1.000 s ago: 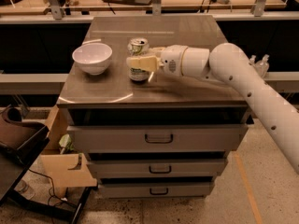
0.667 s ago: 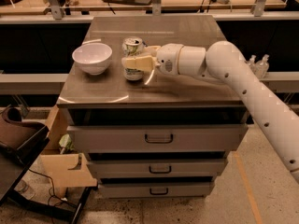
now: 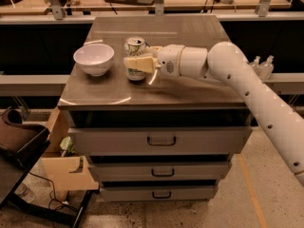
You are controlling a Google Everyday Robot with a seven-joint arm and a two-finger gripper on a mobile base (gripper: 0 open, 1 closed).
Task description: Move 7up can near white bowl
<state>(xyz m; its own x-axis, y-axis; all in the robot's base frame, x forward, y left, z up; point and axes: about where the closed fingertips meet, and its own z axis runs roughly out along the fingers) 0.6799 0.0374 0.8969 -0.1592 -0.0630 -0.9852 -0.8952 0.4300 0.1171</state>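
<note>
Currently: gripper (image 3: 136, 60) releasing 7up can (image 3: 135, 45), one finger across its label | can upright, just right of white bowl (image 3: 94, 58), apart | contact with bench (image 3: 190, 87) indeterminate.

white arm (image 3: 247, 87), cream gripper (image 3: 137, 59) at can (image 3: 135, 44)

I get warm, dim overhead light, glaring on the top (image 3: 190, 95) near its far edge and front-left corner. The gripper (image 3: 137, 63), opening around the can (image 3: 135, 45) near the bowl (image 3: 94, 59), casts a soft shadow.
</note>
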